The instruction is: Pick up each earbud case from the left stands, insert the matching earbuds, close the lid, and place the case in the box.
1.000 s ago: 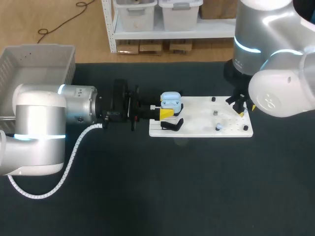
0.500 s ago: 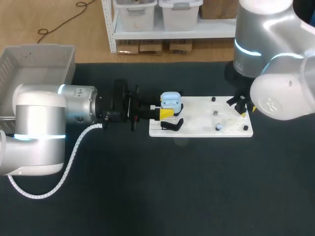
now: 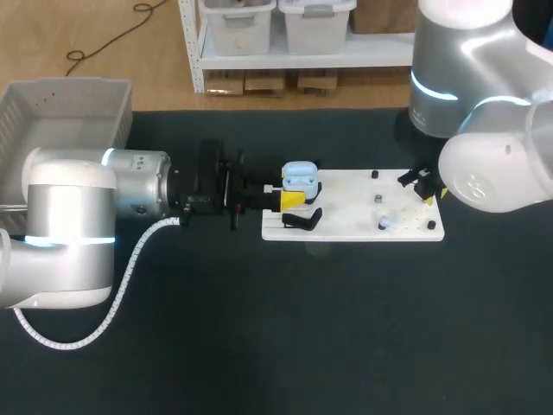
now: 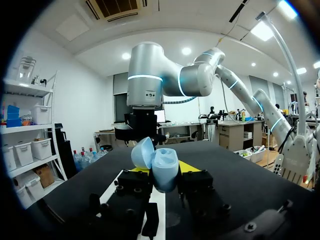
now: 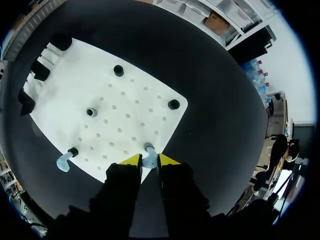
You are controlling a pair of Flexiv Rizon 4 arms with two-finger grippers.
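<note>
Right arm (image 3: 484, 130) shifted slightly; its claw (image 5: 148, 162) pinches an earbud (image 5: 148, 156). Left claw (image 4: 164, 175) grips the earbud case (image 3: 301, 179), whose lid opens toward the far side.

From above, the right arm (image 3: 484, 147) covers most of the right gripper (image 3: 425, 186); the earbud (image 5: 148, 160) it pinches is too small to find there. The left arm (image 3: 73, 225) hides the box's (image 3: 86, 93) near side, and the left gripper (image 4: 163, 172) hides part of the earbud case (image 4: 162, 161) it grips.

Bright, even overhead light; soft shadows
</note>
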